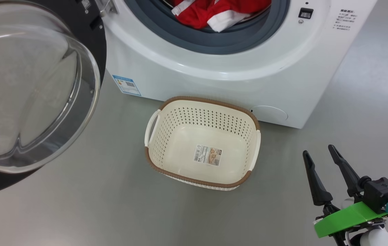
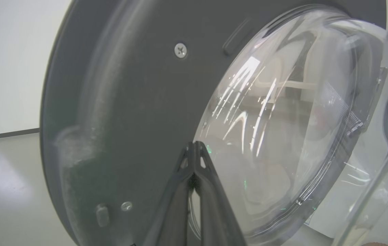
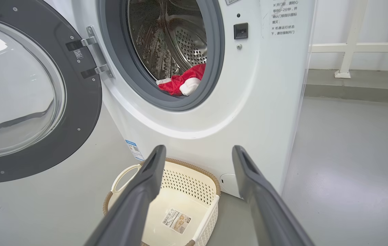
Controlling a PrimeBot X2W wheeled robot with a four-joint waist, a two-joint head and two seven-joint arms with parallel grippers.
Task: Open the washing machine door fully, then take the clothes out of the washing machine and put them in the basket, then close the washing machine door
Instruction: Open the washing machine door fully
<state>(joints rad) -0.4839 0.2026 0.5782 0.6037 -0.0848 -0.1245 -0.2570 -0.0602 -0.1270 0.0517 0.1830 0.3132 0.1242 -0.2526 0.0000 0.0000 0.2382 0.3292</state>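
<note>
Here, left jaws: pressed fully shut, fingers [image 2: 175,205] meeting tip to tip w/ nothing btwn them. In the left wrist view the tips lie over the seam where the dark rim of the washing machine door [image 2: 129,102] meets its clear glass bowl [image 2: 282,119]; contact w/ the door cannot be told. Right jaws: spread wide and empty, fingers [image 1: 315,181] pointing up the head view at lower R., over the grey floor [image 1: 77,212], well apart from door and basket [image 1: 207,118]; a green bracket [image 1: 347,218] sits at the wrist behind them. In the right wrist view the same two fingers [image 3: 135,205] frame the basket [image 3: 187,184], which lies beyond and below them. Basket: upright on the floor, just in front of the washing machine [image 1: 214,85], below its opening, paper label [image 1: 208,155] on its bottom. Clothes [image 1: 211,12]: red w/ white bands, bunched inside the machine at the front lip of the steel drum [image 3: 180,37], resting against the lower arc of the grey gasket [image 1: 221,44]. Door: swung wide open to the machine's L. side on two metal hinges [image 3: 91,54], its inner face and bowl turned outward. Blue label [image 1: 127,84]: lower L. corner of the machine front.
</note>
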